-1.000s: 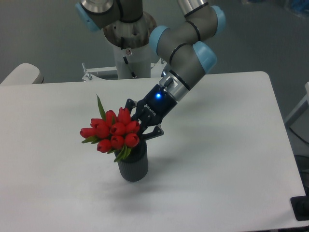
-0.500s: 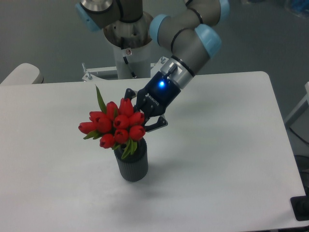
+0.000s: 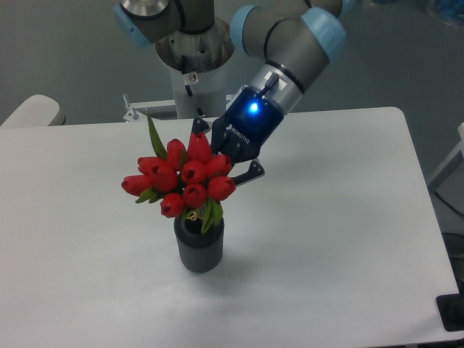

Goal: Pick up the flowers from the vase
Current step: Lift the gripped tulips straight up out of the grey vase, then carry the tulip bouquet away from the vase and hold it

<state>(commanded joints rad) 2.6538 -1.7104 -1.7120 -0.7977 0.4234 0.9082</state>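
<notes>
The flowers, a tight bunch of red tulip buds with green leaves, are held up so that the buds sit just above the mouth of the vase. The vase is dark grey, ribbed and upright on the white table. My gripper comes in from the upper right and is shut on the bunch behind the buds; the fingertips and the stems are mostly hidden by the buds. A blue light glows on the gripper body. The lowest leaves still hang at the vase's rim.
The arm's base stands at the table's far edge behind the flowers. A pale rounded object sits at the far left edge. A dark object is at the right bottom corner.
My gripper has risen and moved slightly right with the flowers in it. The bunch has lifted partly out of the vase, and the vase's mouth now shows. The vase has stayed put.
</notes>
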